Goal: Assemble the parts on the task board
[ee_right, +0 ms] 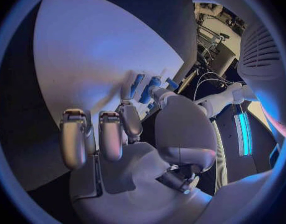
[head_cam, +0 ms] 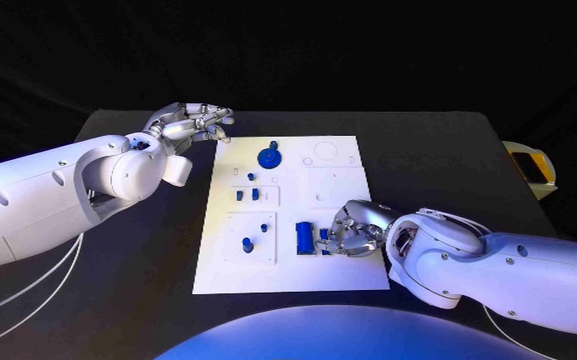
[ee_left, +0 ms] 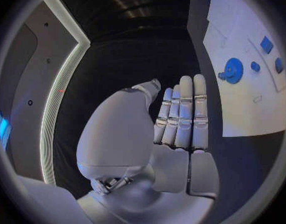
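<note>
At the far-left corner of the white board [head_cam: 343, 272], the left robot hand [head_cam: 193, 122] hovers over the black surface [head_cam: 144, 252], just off the board edge. It is released: the head view shows the fingers slightly curled, the left wrist view shows them straight and side by side, nothing in them.

On the board, left to right: a column of small blue pieces, two pegs [head_cam: 247, 246] in the near-left recess, two short pieces [head_cam: 248, 195] in the recess above, a small peg [head_cam: 252, 177] further back, and a round blue disc with a knob [head_cam: 271, 158] towards the far edge. The left wrist view also shows that disc [ee_left: 234, 70] and nearby blue bits.

Right of centre at the near side, a blue block [head_cam: 304, 237] stands in its recess. The right robot hand [head_cam: 348, 231] is beside it but well above the board, fingers curled over another blue piece [head_cam: 326, 242]. Right wrist view shows fingertips [ee_right: 132, 118] above a row of blue parts [ee_right: 147, 87], but I can't tell whether it actually grips one.
</note>
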You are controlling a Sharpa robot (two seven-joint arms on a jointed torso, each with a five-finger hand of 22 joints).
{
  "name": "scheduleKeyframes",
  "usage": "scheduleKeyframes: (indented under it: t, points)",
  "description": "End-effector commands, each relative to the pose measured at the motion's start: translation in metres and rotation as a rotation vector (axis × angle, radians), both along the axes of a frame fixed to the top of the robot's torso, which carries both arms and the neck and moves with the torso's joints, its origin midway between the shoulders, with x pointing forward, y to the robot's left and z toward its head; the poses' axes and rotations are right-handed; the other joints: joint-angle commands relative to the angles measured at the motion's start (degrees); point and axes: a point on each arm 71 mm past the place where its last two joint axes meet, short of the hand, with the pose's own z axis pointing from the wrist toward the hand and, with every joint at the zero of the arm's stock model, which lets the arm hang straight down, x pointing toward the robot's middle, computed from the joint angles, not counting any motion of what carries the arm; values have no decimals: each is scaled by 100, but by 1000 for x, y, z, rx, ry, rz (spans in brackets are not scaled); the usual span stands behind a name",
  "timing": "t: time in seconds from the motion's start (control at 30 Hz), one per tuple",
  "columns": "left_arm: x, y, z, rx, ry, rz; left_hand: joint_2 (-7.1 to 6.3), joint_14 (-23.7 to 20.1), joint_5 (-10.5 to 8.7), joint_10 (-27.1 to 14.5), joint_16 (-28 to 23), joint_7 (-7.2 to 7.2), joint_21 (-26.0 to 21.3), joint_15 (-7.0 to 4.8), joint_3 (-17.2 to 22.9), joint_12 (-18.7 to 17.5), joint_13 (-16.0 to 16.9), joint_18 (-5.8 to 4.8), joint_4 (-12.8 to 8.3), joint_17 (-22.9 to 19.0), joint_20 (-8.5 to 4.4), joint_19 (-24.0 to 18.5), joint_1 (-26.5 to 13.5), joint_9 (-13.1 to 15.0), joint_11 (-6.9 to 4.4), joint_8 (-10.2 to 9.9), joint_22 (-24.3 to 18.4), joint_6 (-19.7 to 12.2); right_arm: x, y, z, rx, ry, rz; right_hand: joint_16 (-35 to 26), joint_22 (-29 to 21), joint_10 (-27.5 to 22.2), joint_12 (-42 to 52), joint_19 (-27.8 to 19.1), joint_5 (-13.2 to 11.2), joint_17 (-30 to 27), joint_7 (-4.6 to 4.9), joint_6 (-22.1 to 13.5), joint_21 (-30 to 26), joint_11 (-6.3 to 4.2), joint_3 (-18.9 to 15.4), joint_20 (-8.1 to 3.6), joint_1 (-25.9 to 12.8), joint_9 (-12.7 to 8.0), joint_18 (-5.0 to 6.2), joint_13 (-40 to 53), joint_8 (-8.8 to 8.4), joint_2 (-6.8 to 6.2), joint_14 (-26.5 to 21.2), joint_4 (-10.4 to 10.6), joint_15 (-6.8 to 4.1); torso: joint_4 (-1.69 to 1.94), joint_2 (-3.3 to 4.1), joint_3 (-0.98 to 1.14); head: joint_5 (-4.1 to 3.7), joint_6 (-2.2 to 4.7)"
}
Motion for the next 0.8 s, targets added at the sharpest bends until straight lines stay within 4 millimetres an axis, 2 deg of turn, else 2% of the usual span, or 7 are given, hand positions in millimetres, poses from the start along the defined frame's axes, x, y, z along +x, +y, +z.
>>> scheduleKeyframes:
  t: [0.03, 0.37, 0.53, 0.6, 0.67, 0.77, 0.8]
  points:
    - [0, -2, 1, -8, -6, -18, 37, -14, 6, -53, -31, -1, -25, 28, -1, 36, -8, 23, 40, 8, -10, 49, 4, 4, -6, -17, -9, -23, -1, -2, 1, -2, -6, 21, 10, 1365, 17, 0, 424, -1, 647, -7, 11, 4, -12, -82, -20, 228, -9, -64, 267, -37, 35, 425, -30, 1, -1, -1, 2, 0, -2]
    - [0, -2, 1, -9, -12, -15, 37, -14, 6, -53, -31, -1, -25, 28, -1, 36, -8, 23, 40, 8, -10, 49, 4, 4, -6, -17, -9, -23, 5, -17, 13, 127, -83, -29, -16, 1329, -59, -165, 378, 166, 593, 27, -57, -125, 14, -202, -7, 648, -33, -38, 174, -90, 93, 413, -87, 21, -7, -12, 0, -5, 51]
    - [1, -2, 1, -12, -24, -10, 42, -13, 6, -55, -31, -2, -30, 29, -3, 39, -8, 23, 48, 11, -9, 53, 4, 5, -6, -16, -13, -23, 24, -29, 28, 326, -123, -106, -160, 1199, -311, -653, 208, 277, 289, 133, -281, -591, 105, -274, 52, 980, -102, 53, -121, -254, 167, 339, -115, 94, -5, -36, -8, -32, 110]
    - [2, -3, 1, -18, -35, -5, 40, -13, 6, -55, -31, -3, -32, 30, -4, 40, -8, 23, 49, 11, -9, 54, 3, 5, -6, -16, -14, -23, 37, -37, 32, 438, -122, -157, -331, 1041, -543, -1083, 0, 322, -39, 197, -419, -1146, 158, -215, 88, 1296, -143, 161, -391, -359, 255, 254, -238, 137, -8, -58, -19, -62, 141]
    - [3, -4, 0, -28, -51, 5, 18, -25, 5, -51, -39, -9, -46, 32, -23, 48, -6, 21, 59, 12, -6, 52, -5, 3, -8, -22, -23, -39, 56, -49, 36, 552, -124, -229, -679, 745, -1019, -1975, -376, 306, -614, 263, -537, -2116, 216, -179, 143, 1543, -165, 335, -974, -438, 308, 80, -346, 188, -6, -104, -40, -77, 185]
    - [5, -5, -1, -39, -65, 16, 2, -68, 6, -41, -67, -18, -81, 35, -38, 62, -4, 18, 71, 8, 0, 30, -5, 1, -13, -29, -43, -55, 78, -61, 39, 644, -133, -291, -837, 578, -1267, -2320, -565, -35, -830, 324, -640, -2609, 270, -136, 197, 1778, -174, 409, -1248, -496, 313, -8, -525, 241, -8, -167, -63, -105, 244]
    - [6, -5, -2, -43, -70, 23, 1, -88, 6, -35, -80, -20, -102, 37, -44, 68, -3, 16, 80, 7, 3, 15, -7, 0, -14, -30, -54, -60, 85, -65, 40, 675, -135, -310, -1171, 301, -1740, -3063, -917, -112, -1342, 371, -717, -3452, 317, -85, 234, 1859, -186, 543, -1751, -541, 332, -231, -586, 286, -11, -184, -69, -109, 279]
